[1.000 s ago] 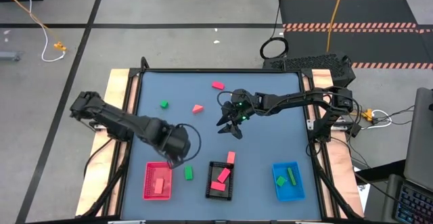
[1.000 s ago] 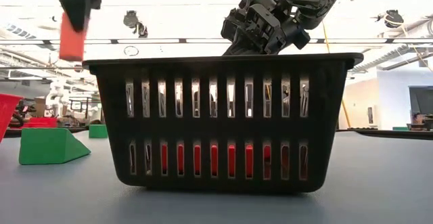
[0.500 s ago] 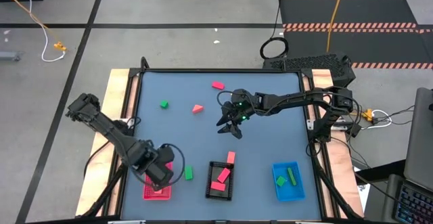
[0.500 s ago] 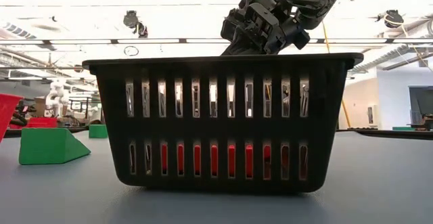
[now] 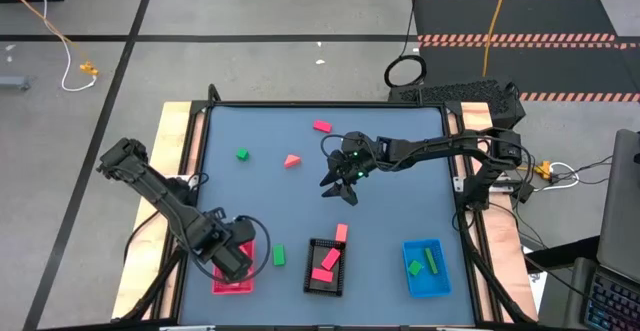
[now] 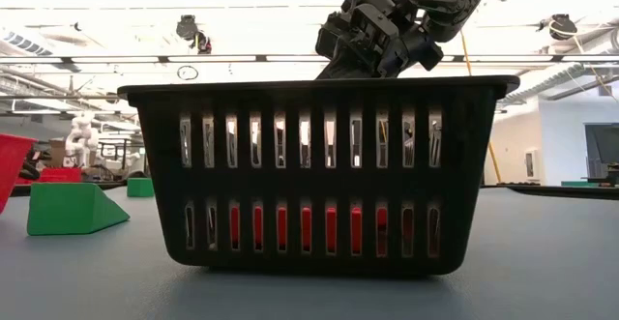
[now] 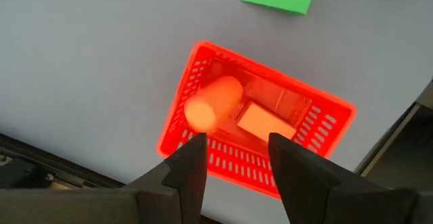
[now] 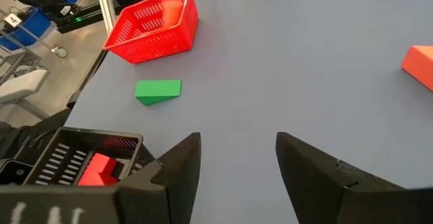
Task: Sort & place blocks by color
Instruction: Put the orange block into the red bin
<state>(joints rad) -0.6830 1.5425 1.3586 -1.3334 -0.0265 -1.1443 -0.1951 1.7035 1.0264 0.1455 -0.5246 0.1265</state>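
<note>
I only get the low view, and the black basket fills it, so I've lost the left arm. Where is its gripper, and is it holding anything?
Observer: The left gripper hangs over the red tray near the table's left edge, jaws open with nothing between them.
Operator: What is in that tray?
Observer: A flat salmon-pink block lies inside. A rounder salmon-pink piece shows within the rim too, though I cannot tell whether it has settled.
Operator: And the right gripper I see above the basket?
Observer: The right gripper is over bare table near the middle, jaws open and empty.
</note>
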